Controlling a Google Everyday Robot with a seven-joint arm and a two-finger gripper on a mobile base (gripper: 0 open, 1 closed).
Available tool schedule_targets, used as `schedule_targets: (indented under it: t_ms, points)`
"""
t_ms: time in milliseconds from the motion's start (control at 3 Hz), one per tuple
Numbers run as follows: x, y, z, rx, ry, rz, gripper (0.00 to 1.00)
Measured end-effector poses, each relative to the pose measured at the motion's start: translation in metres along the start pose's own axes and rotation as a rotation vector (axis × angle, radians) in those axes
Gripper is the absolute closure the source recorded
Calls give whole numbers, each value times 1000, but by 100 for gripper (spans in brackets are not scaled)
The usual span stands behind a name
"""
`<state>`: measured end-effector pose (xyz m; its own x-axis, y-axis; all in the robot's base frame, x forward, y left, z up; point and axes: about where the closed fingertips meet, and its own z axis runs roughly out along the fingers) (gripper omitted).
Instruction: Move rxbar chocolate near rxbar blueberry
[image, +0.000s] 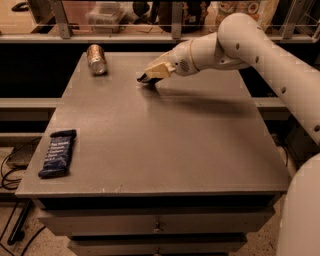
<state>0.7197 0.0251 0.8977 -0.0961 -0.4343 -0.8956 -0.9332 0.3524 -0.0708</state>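
The rxbar blueberry (58, 153) is a navy-blue wrapped bar lying flat near the table's front left edge. My gripper (149, 76) reaches in from the right over the back middle of the grey table (165, 145), just above its surface. It is shut on the rxbar chocolate (143, 79), which shows only as a small black piece at the fingertips. The gripper with the black bar is far from the blue bar, to its upper right.
A metal can (96, 59) lies on its side at the table's back left, left of the gripper. A shelf rail with containers (107, 11) runs behind the table. Drawers (157, 225) sit under the front edge. Cables lie on the floor at left.
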Motion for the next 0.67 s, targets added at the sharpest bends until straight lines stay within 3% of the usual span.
schedule_targets:
  t_ms: [667]
  points:
    - [-2, 5, 6, -21, 13, -13, 100]
